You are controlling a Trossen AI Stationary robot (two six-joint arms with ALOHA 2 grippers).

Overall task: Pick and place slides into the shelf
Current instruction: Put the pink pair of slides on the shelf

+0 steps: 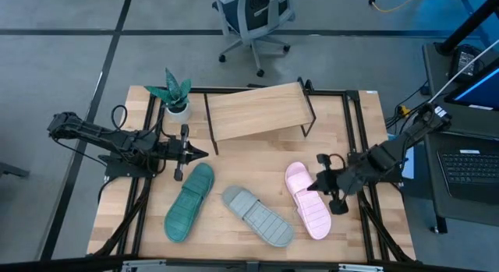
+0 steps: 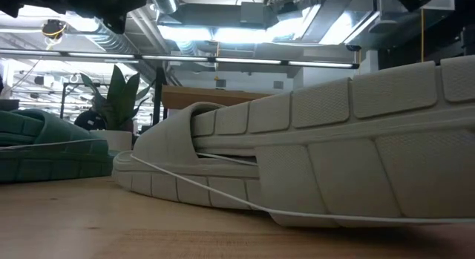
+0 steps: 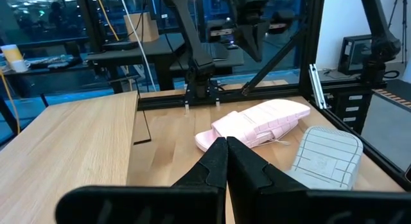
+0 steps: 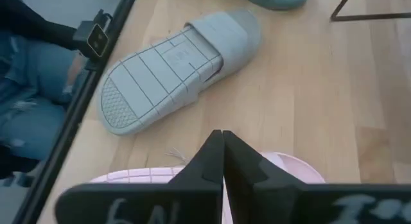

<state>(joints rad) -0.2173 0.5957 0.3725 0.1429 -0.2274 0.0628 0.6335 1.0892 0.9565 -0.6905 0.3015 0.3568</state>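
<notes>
The teal slide (image 1: 189,202), the grey slide (image 1: 259,216) and the pink slide (image 1: 306,200) lie right side up in a row on the near half of the table. The wooden shelf (image 1: 257,110) stands on its wire frame at the far edge with nothing on it. My left gripper (image 1: 201,153) is shut and hangs just beyond the teal slide's far end; its wrist view shows the shut fingers (image 3: 226,147) pointing toward the pink slide (image 3: 257,121). My right gripper (image 1: 313,184) is shut over the pink slide (image 4: 289,169), pointing toward the grey slide (image 4: 173,63).
A small potted plant (image 1: 176,97) stands at the shelf's left end. A black frame rail (image 1: 355,139) runs along the table's sides. In the low view the grey slide (image 2: 312,140) fills the foreground. A person's legs (image 4: 32,89) show beside the near edge.
</notes>
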